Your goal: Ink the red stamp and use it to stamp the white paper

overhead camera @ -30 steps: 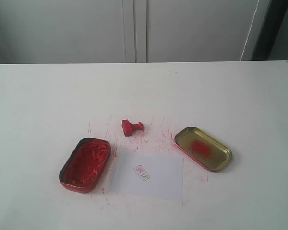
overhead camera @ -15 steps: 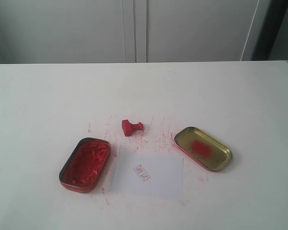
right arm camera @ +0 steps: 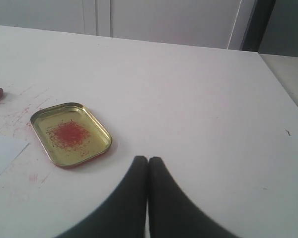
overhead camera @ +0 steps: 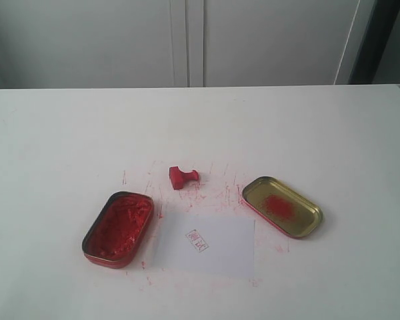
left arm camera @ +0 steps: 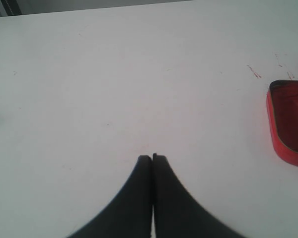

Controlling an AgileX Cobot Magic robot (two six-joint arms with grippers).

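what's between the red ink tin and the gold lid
The white paper, bearing a small red imprint, fills most of the gap between red ink tin and gold lid in the exterior view. The red stamp lies farther back, outside it.

stamp [overhead camera: 182,177] behind paper [overhead camera: 221,251] | ink tin [overhead camera: 119,229] L of paper | lid [overhead camera: 282,207] R

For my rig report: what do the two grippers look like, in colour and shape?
Only the fingers show. The left gripper has two smooth matte black fingers, broad at the base, curving inward to narrow blunt tips. The right gripper looks the same, its tips rounder. No cables, markings or arm links are visible.
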